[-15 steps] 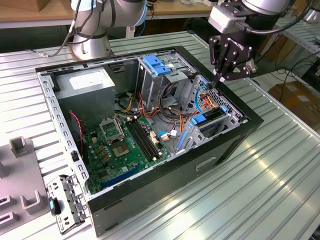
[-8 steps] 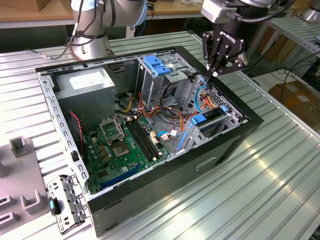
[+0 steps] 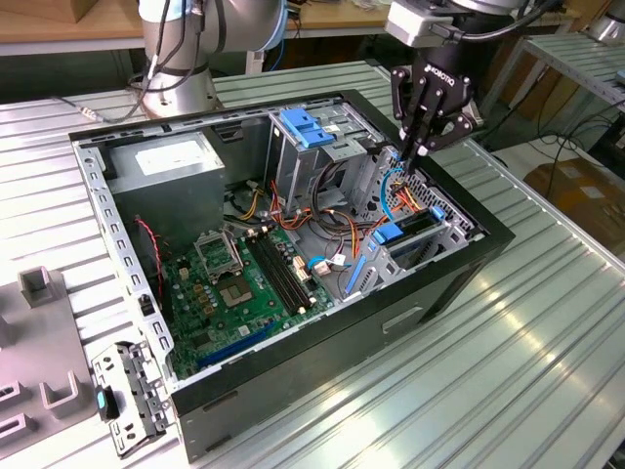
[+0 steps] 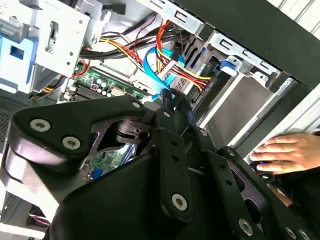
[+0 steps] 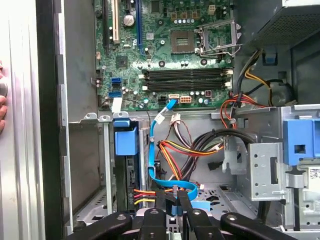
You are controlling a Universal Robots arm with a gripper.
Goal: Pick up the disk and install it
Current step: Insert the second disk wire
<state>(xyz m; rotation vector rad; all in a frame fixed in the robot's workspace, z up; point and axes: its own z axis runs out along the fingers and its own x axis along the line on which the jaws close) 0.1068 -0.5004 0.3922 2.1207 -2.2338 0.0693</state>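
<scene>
Disk: the disk (image 3: 415,225) appears to sit on edge in the drive bay (image 3: 444,234) at the corner of the computer case (image 3: 293,376); in the first wrist view a dark slab (image 5: 131,175) shows under a blue rail tab (image 5: 126,140), which I take to be the same drive
Gripper: the gripper (image 3: 417,154) hangs inside the case just above the bay; in the first wrist view its tips (image 5: 172,200) are among the blue data cable (image 5: 152,150) and the red and yellow power wires (image 5: 172,147)
Jaws: drawn close together, with something blue at the tips; I cannot tell whether they are closed on it or merely beside it; they do not hold the disk
Done: by my judgement the pick-up is over and the drive is in its slot
Left: whether the drive is pushed fully home, and whether its cables are plugged, cannot be told
Other: a person's hand (image 4: 290,152) is off beyond the case, away from its edge; the case lies open on the slatted surface (image 3: 547,332)
</scene>
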